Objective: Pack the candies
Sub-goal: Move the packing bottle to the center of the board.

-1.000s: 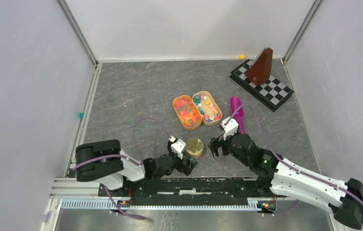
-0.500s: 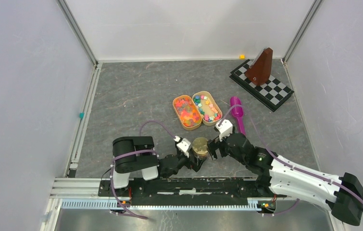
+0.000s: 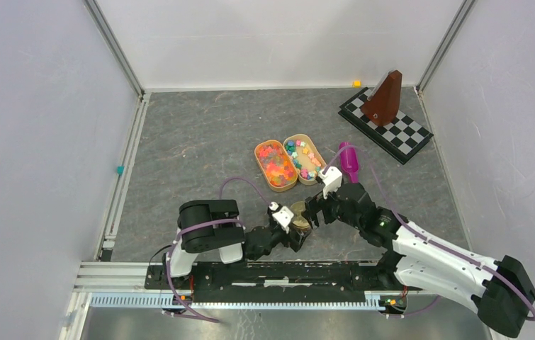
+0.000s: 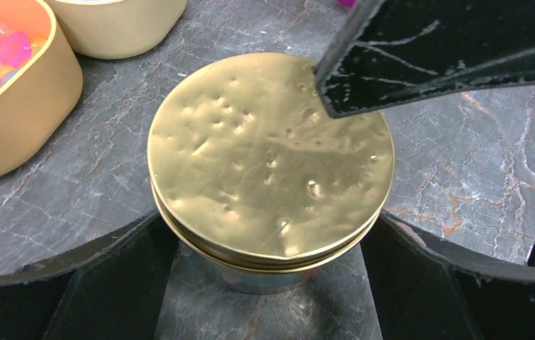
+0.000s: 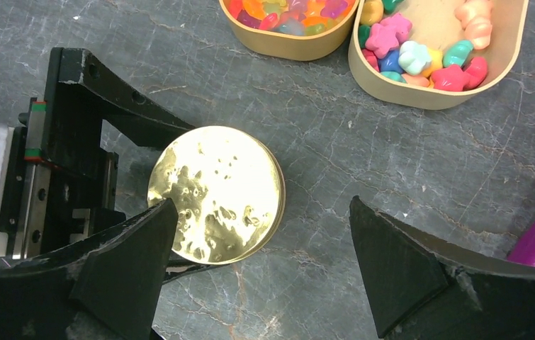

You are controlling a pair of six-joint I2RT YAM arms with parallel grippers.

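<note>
A small jar with a dented gold lid [image 3: 298,213] stands on the grey table near the front. My left gripper [image 4: 271,237] is low behind it, one finger at each side of the jar, still open. My right gripper [image 5: 261,212] is open and hovers above the jar [image 5: 216,193], one fingertip [image 5: 144,241] over the lid's edge and the other well off to the side. The candies [image 5: 420,49] lie in two tan oval trays [image 5: 427,103] just beyond the jar; they also show in the top view [image 3: 289,163]. A purple scoop [image 3: 349,161] lies right of the trays.
A brown metronome [image 3: 385,98] stands on a checkered board [image 3: 399,136] at the back right. A small orange piece [image 3: 356,83] lies by the back wall and a teal bit [image 3: 119,170] by the left rail. White walls close in three sides.
My left gripper has slid right with the jar between its fingers. My right gripper has barely moved.
</note>
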